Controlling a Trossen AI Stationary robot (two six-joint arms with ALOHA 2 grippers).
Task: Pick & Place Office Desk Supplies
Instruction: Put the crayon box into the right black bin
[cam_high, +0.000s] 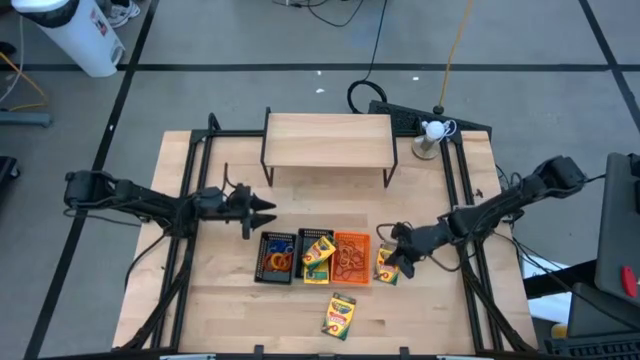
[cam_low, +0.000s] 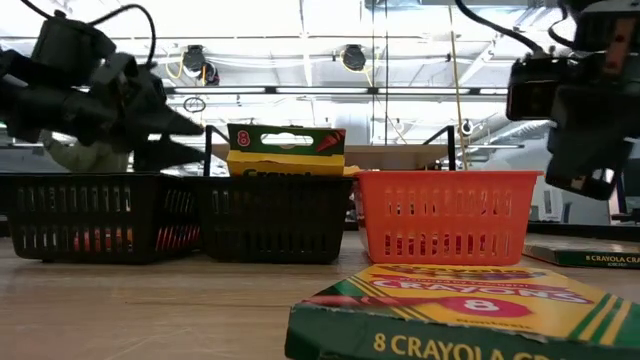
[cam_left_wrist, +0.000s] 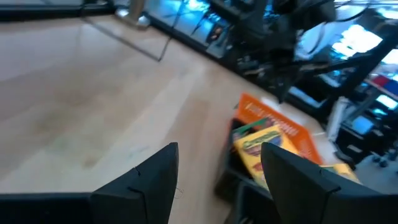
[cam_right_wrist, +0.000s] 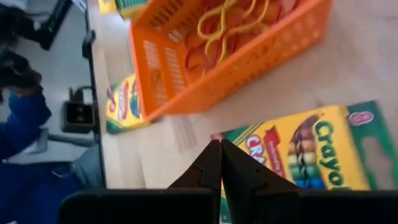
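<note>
Three trays in a row on the table, crayon boxes in and beside them.

The left gripper (cam_high: 268, 208) is held spread above the table, near the black tray with rubber bands (cam_high: 276, 256). The right gripper (cam_high: 392, 252) is pressed together, empty, over a crayon box (cam_high: 386, 265) lying just beside the orange tray (cam_high: 351, 257). Another box (cam_high: 318, 254) is seen in the middle black tray (cam_high: 309, 237), and one (cam_high: 339, 315) lies apart in front.

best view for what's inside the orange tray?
Right wrist view: it looks into the orange tray, showing rubber bands. High view shows it small. Low view shows only its wall. Left wrist view: a blurred corner.
</note>
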